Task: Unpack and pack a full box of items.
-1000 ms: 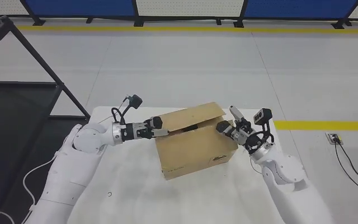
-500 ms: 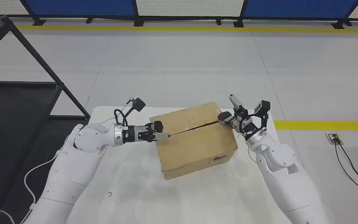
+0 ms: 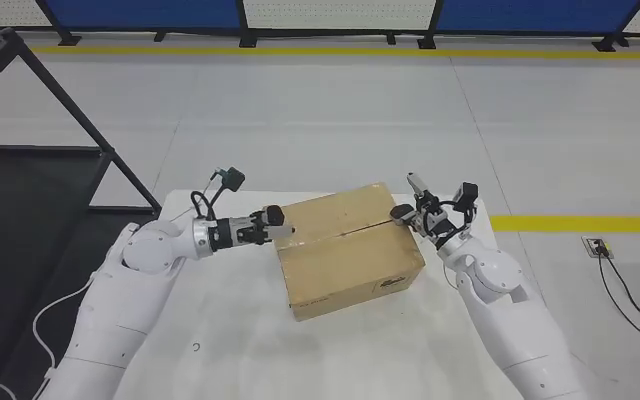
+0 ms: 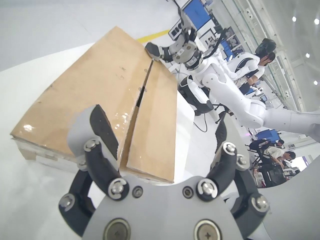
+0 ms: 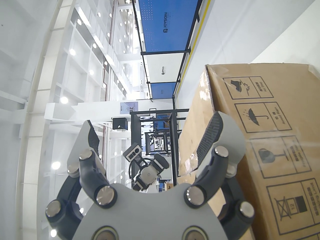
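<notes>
Closing the box (image 3: 345, 250) looks nearly done: the left gripper (image 3: 282, 227) and right gripper (image 3: 403, 212), jaws open, sit at its seam ends, and pressing the flaps flat likely comes next.

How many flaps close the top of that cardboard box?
2. The far flap covers the side away from the robot and the near flap covers the robot's side. They meet at a seam. Inner flaps may be hidden beneath.
</notes>
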Robot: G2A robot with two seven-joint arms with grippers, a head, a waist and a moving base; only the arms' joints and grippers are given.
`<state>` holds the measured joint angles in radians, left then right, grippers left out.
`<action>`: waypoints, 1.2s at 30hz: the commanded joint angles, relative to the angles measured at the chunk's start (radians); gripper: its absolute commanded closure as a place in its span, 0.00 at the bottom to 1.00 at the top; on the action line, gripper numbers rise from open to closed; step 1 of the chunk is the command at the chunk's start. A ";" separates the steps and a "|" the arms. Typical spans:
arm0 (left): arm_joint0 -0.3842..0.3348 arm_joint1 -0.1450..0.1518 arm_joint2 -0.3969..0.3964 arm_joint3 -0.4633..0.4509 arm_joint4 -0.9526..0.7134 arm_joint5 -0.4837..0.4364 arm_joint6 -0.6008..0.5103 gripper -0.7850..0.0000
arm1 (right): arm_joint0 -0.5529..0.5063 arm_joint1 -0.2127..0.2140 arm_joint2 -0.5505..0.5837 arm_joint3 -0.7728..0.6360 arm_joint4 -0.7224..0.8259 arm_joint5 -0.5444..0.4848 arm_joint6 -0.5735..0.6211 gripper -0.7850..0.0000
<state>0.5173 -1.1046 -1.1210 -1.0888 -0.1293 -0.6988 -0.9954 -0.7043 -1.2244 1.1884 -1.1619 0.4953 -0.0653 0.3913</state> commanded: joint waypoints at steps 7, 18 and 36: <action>0.114 0.019 -0.108 -0.094 -0.144 -0.054 0.155 0.00 | -0.017 -0.002 0.008 -0.016 -0.025 -0.020 0.017 0.00; 0.228 0.032 -0.180 -0.191 -0.241 -0.106 0.216 0.00 | -0.028 -0.006 0.023 -0.031 -0.036 -0.030 0.020 0.00; 0.459 0.014 -0.193 -0.395 -0.054 -0.058 0.649 0.00 | -0.017 -0.016 0.030 -0.025 -0.041 -0.018 0.043 0.00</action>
<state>0.9388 -1.0876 -1.3165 -1.4503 -0.1815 -0.7634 -0.3991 -0.7220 -1.2397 1.2174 -1.1876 0.4534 -0.0805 0.4339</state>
